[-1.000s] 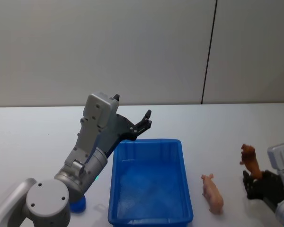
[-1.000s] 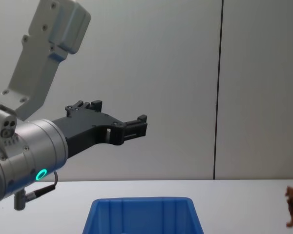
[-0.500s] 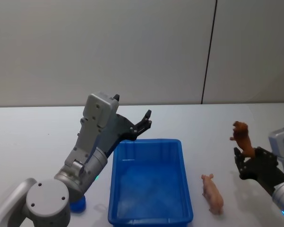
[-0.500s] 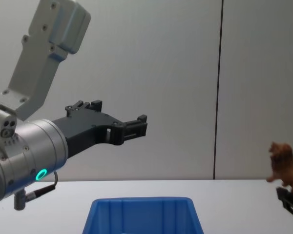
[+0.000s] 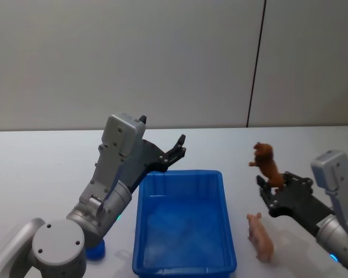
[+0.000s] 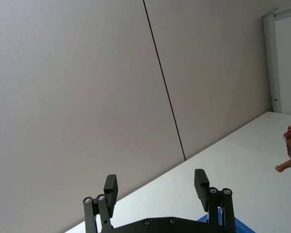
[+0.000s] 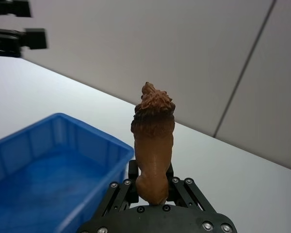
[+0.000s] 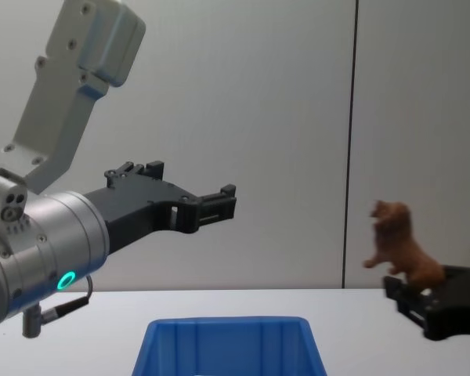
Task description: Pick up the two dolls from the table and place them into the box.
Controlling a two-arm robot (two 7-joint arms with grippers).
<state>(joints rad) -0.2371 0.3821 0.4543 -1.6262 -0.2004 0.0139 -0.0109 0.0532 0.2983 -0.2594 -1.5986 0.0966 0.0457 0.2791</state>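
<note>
1. Head view: my right end effector (image 5: pixel 271 185) pinches the lion doll (image 5: pixel 265 162) by its hindquarters, upright and lifted off the desk (image 5: pixel 46 162). The box (image 5: pixel 180 172) lies to its left and lower, so I judge the carry goes leftward over the right rim. The pig doll (image 5: pixel 261 236) lies on the desk between the box's right wall and that arm, toward the near edge.
2. Left wrist view: my left end effector (image 6: pixel 155 184) is spread and empty.
3. Right wrist view: the lion doll (image 7: pixel 153 141) stands head-up in the grip, its long axis vertical, and the box (image 7: pixel 97 133) is to the left.
4. Chest view: the lion doll (image 8: pixel 399 249) hangs above rim height, right of the box (image 8: pixel 227 321). The left end effector (image 8: pixel 219 205) is parked high over the back rim.
</note>
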